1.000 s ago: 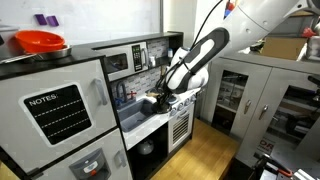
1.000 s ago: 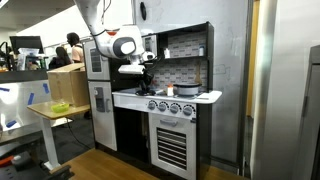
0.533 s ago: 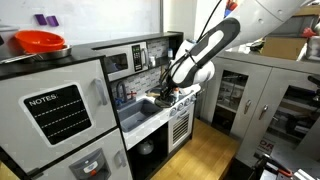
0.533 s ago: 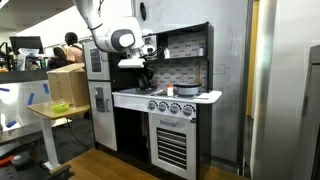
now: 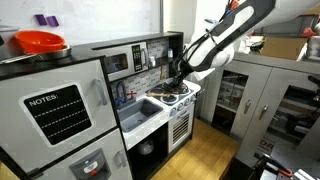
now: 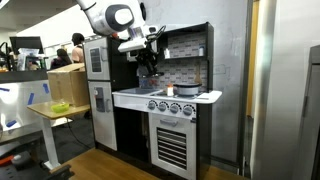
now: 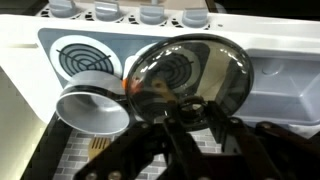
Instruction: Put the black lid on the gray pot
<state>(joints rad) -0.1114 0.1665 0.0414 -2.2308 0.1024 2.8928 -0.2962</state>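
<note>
In the wrist view my gripper (image 7: 192, 115) is shut on the knob of the black lid (image 7: 185, 70), a round dark-rimmed disc that I hold up over the white toy stove top (image 7: 270, 70). The gray pot (image 7: 93, 107) sits just left of the lid, beside a burner (image 7: 88, 58), and is not under it. In both exterior views the gripper (image 5: 178, 72) (image 6: 149, 66) hangs above the play kitchen counter. The lid is too small to make out there. A small gray pot (image 6: 187, 91) shows on the stove.
A red-orange bowl (image 5: 40, 42) sits on top of the toy fridge. The kitchen's sink (image 5: 140, 112) is left of the stove, with shelves and a back wall close behind. Metal cabinets (image 5: 270, 100) stand beside the kitchen. A desk (image 6: 50, 110) and people are beyond it.
The arm has risen from low over the counter to well above it, carrying the lid up and toward the stove side.
</note>
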